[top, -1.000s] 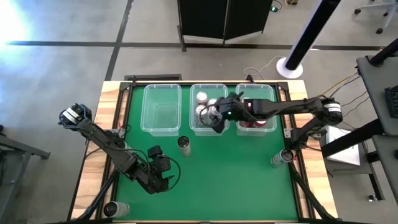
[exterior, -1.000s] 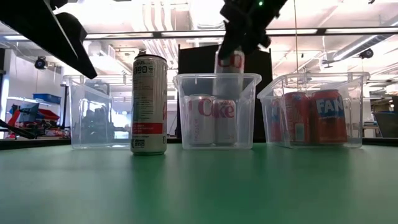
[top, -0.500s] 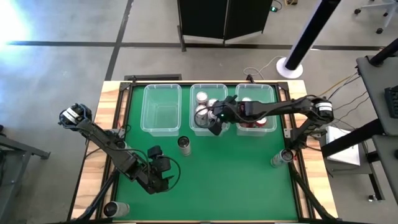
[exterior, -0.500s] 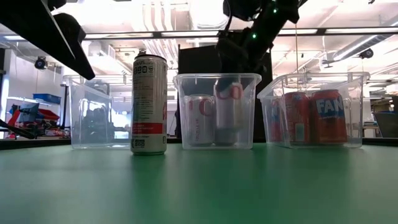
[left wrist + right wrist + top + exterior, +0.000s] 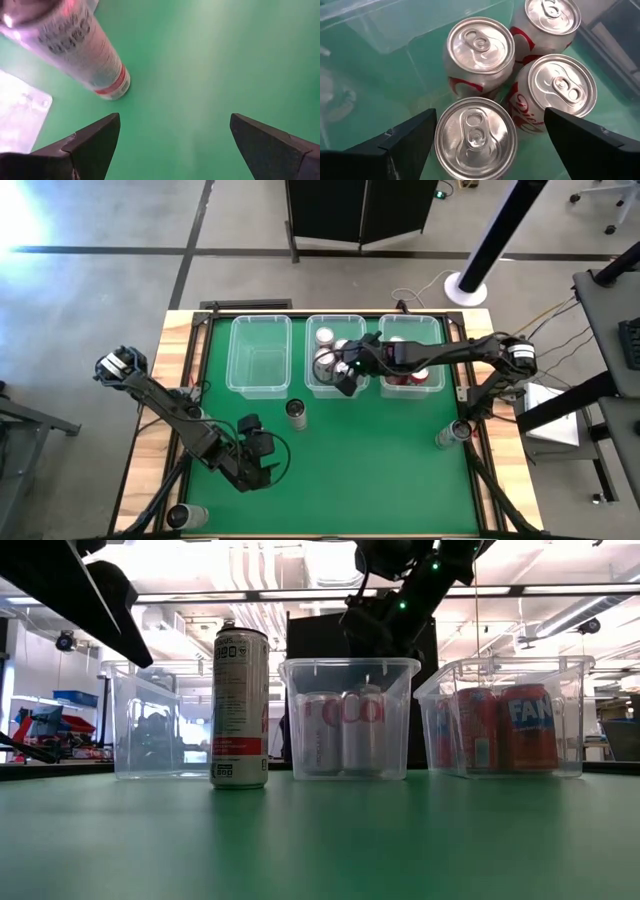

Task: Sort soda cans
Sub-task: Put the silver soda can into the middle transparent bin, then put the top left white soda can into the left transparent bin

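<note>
the right gripper is seen hovering over the middle bin, its fingers spread wide and nothing pinched between them. four silver-white cans are packed upright in that bin, touching one another. a risk is judged here: if the arm is lifted out carelessly, a spread finger could be caught on a can top or the bin wall, and the tight cluster could be toppled.

compared with a second ago, the can that was held above the bin has been lowered in and let go; in the low view it now stands beside its neighbours.

red cans are kept in the right bin, and the left bin is unfilled. a tall can is left standing on the mat, another can near the right edge. the left gripper is parked low, fingers spread, nothing held.
</note>
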